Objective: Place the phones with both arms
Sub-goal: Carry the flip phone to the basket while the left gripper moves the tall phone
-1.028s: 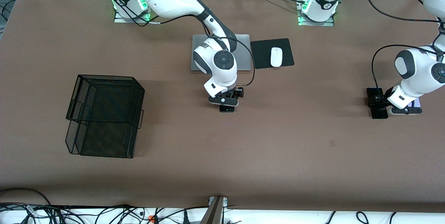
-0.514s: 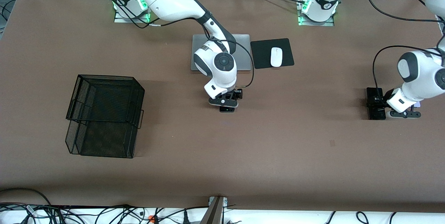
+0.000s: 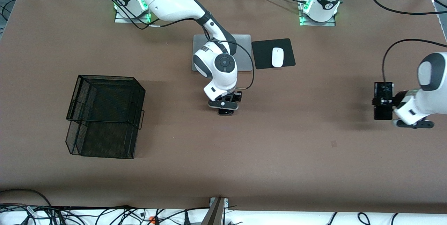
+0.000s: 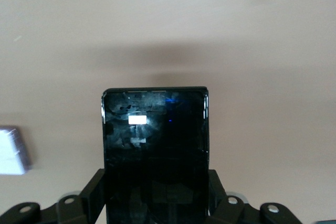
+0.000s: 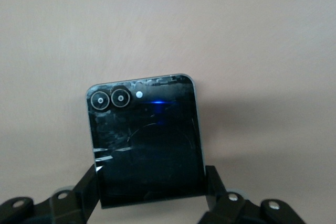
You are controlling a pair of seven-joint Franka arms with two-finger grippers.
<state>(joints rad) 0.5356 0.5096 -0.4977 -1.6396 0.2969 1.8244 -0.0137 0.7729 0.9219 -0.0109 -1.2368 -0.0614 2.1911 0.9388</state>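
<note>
Left pincer (image 3: 383,101) round slim phone (image 3: 382,101) – lilac phone (image 4: 11,150) beside – mouse (image 3: 277,57) apart

The brown table (image 3: 279,155) carries a mesh basket (image 3: 104,116), laptop (image 3: 244,53), mousepad (image 3: 265,53), and perhaps a pale phone (image 4: 11,150).

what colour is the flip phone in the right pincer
Black, glossy, with two ringed lenses: flip phone, shown best in the right wrist view.
</note>
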